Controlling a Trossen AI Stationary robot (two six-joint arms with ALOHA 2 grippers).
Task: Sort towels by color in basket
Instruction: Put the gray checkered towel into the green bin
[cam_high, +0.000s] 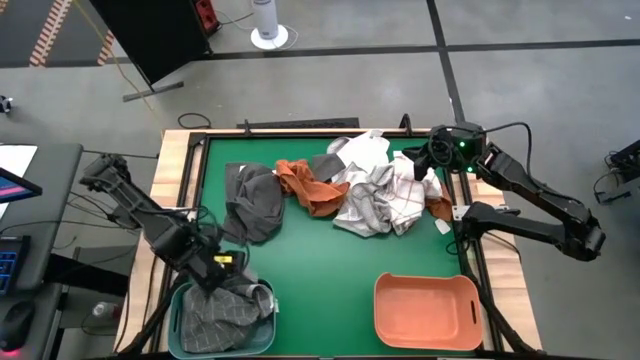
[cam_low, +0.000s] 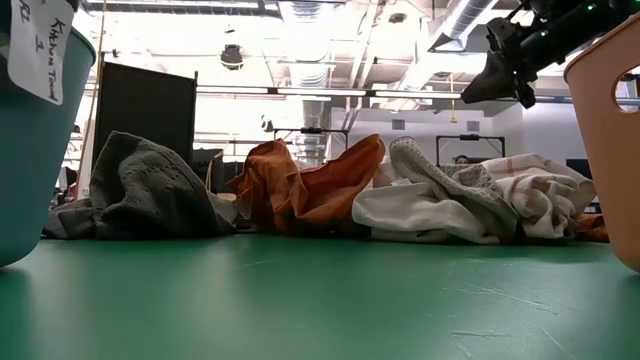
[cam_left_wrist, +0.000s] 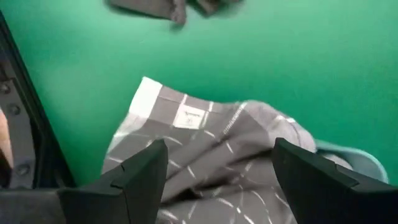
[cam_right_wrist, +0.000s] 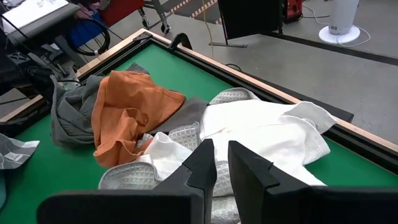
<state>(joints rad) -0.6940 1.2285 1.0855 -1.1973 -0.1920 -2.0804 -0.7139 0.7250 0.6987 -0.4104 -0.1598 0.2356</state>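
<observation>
Left tool (cam_high: 215, 268) gapes empty above seemingly binned checked grey towel (cam_left_wrist: 211, 149).

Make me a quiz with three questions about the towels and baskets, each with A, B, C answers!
1. Where is the grey checked towel?
A. in the teal plastic basket
B. in the orange plastic basket
C. on the floor

2. How many baskets stand on the green table?
A. one
B. two
C. four

3. How are the left gripper fingers?
A. shut on a white towel
B. open
C. out of sight

Answers:
1 A, the high view shows the checked cloth filling the teal basket.
2 B, one teal and one orange show at the table's near edge.
3 B, the left wrist view shows a wide gap between the fingers above the checked towel.

The right gripper hangs shut over the white towel in the pile.
</observation>
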